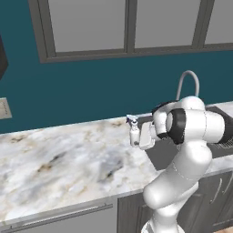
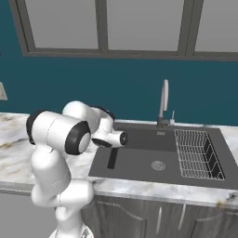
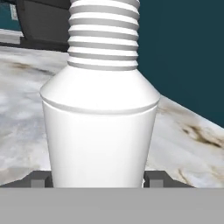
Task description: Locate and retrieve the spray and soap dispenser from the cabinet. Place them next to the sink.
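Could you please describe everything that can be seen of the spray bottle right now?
The spray is a white bottle of smooth plastic look, with a straight body, a sloped shoulder and a ribbed neck. It stands upright between the jaws of the gripper, whose dark fingertips flank its base. In the left base view it appears small above the marble counter, just left of the sink, its trigger head on top.

spray [image 1: 133, 132] on counter [image 1: 63, 164] | left of sink [image 2: 158, 158] (close beside) | between tool [image 3: 99, 180] fingertips
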Tool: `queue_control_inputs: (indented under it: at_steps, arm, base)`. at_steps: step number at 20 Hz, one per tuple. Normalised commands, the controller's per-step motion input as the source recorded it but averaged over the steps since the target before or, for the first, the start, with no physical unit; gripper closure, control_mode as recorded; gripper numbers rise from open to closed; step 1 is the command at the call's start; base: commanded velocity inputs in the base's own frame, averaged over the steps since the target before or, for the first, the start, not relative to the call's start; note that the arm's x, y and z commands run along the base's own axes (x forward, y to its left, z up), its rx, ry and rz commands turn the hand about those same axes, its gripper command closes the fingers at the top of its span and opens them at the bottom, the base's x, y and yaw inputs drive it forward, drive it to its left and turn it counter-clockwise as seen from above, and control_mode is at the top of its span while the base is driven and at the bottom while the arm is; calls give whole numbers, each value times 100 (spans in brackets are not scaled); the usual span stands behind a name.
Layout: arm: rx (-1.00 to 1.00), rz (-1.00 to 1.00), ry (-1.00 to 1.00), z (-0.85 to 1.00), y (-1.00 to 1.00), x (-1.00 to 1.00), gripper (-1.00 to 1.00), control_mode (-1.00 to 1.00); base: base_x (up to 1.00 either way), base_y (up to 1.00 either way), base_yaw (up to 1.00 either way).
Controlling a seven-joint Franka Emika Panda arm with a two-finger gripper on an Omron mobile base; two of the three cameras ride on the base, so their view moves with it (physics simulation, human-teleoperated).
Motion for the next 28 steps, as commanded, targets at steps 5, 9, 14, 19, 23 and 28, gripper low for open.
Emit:
queue_control_inputs:
  at_steps: [5,9,14,19,23,28]
  arm:
    - [2,4,-7,-39,0,48,100,-100]
    - [3,7,-9,-30,0,44,100,-100]
    - [2,7,-10,-34,0,36,100,-100]
    - [6,7,-8,-38,5,25,100,-100]
    - [7,6,-3,-38,15,19,-100,-100]
    - [4,4,1,-11,3,2,-100,-100]
  base:
    - [0,0,0]
    - [0,0,0]
    - [0,0,0]
    - [0,0,0]
    - [0,0,0]
    - [0,0,0]
